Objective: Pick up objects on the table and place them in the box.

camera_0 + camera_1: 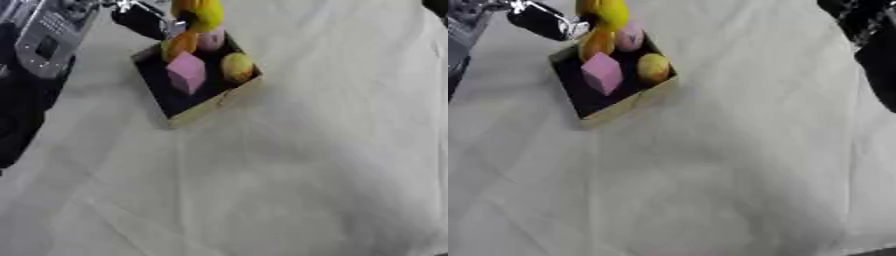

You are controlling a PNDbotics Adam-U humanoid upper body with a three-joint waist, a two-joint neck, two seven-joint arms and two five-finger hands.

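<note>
A shallow box with a dark inside and pale walls stands on the white cloth at upper left. In it lie a pink block, a yellowish round thing, an orange thing and a small pink round thing. A yellow object hangs over the box's far corner. My left hand comes in from the top left, its black fingers curled against that object's left side. A dark part of my right arm or hand shows at the right edge in the right eye view.
My left arm's silver and black forearm runs along the upper left edge. White cloth with soft folds covers the whole table below and right of the box.
</note>
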